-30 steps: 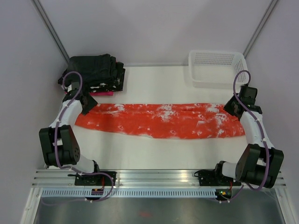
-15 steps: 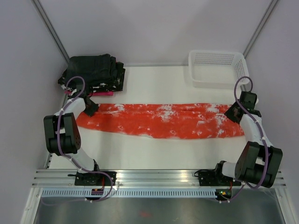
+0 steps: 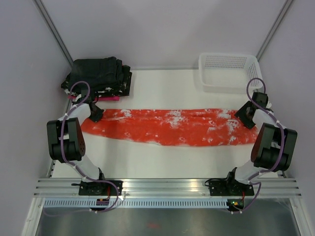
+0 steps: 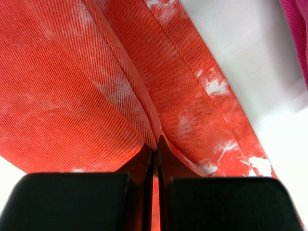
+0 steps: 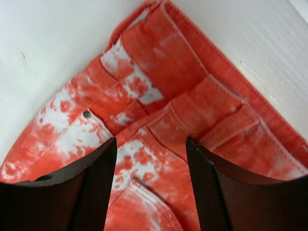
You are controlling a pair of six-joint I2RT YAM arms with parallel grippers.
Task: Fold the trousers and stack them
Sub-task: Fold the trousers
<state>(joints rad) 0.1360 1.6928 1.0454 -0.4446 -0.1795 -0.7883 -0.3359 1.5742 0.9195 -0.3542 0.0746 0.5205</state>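
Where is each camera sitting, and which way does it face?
Top external: above and behind the bases, looking down; both arms flank the orange-red, white-splotched fabric trousers.
Left wrist: looks down its shut left gripper, pinching a trouser fold.
Right wrist: looks down through the open right gripper at the waistband.
Shared: all show the trousers.

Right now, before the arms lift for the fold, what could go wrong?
1. The left hand pinches only a thin ridge of the trousers; it may slip out.
2. The right hand stands open over the waistband, so one-sided lifting could drag the cloth.
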